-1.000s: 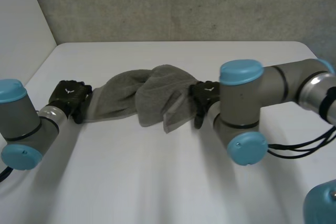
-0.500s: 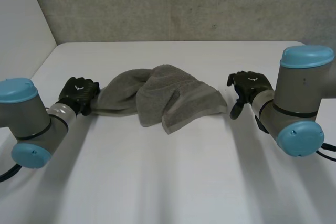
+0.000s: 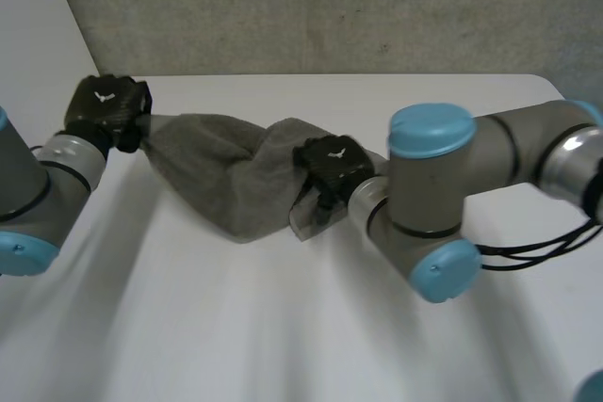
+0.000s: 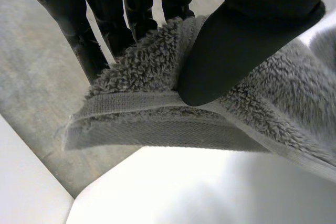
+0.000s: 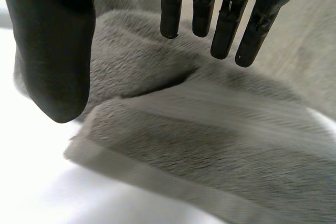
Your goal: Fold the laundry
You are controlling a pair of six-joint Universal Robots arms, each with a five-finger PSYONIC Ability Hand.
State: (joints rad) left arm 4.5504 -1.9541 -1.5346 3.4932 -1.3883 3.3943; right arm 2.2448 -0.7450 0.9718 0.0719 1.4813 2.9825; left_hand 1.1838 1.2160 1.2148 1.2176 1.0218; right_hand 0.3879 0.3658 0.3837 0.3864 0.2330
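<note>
Nothing was folded yet: the grey towel (image 3: 221, 171) lay bunched on the worktop (image 3: 283, 327) (left hand (image 3: 105, 108) pinched its hem, right hand (image 3: 330, 162) hovered open-fingered).

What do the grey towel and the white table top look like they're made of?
The grey fluffy towel is probably cotton terry, matte: looped pile and a flat woven hem band show where the left hand pinches its edge. The white table looks smooth and hard, perhaps laminate or painted board; no grain shows, so I am unsure.
</note>
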